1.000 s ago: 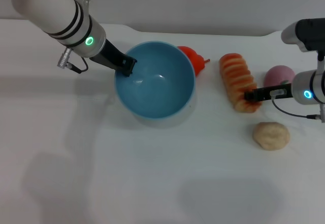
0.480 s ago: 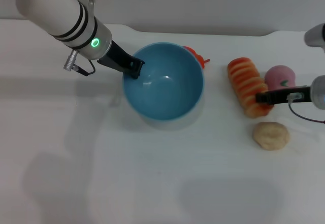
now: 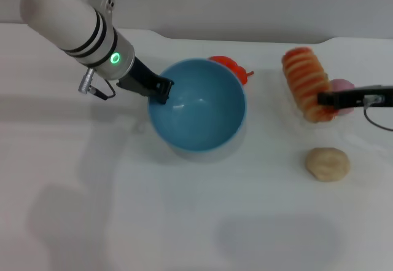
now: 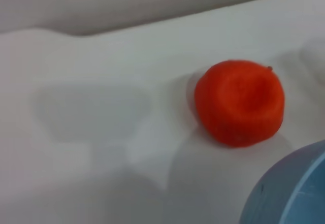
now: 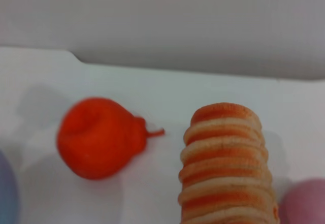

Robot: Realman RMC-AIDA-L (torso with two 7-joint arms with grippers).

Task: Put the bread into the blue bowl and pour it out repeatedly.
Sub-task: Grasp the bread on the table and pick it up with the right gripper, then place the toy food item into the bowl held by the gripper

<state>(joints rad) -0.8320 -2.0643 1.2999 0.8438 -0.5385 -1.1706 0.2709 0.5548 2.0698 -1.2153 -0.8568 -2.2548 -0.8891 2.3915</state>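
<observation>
A: Two hands at work here. The left hand (image 3: 161, 90) is clamped on the left rim of the blue bowl (image 3: 198, 106), which sits a little left of the middle of the tabletop (image 3: 184, 222).

B: And the right hand (image 3: 325, 99) is closed on the near end of the bread (image 3: 304, 83), over on the right. From the shadow beneath, I judge the loaf is lifted clear of the tabletop.

A: What does the carry need?

B: Keep that loaf level and swing it left, clearing the red-orange fruit (image 3: 228, 67) tucked just beyond the bowl's far rim. Release only once the bread is over the bowl's middle. It's about as long as the bowl is wide, so an off-centre drop could catch the rim. The left hand should hold the bowl steady.

A: Describe the bread.

B: Elongated, ridged, orange-and-cream stripes facing up. A pink fruit (image 3: 341, 86) peeks out right beside it, and a round beige lump (image 3: 328, 163) lies nearer, well apart from the bowl.
</observation>
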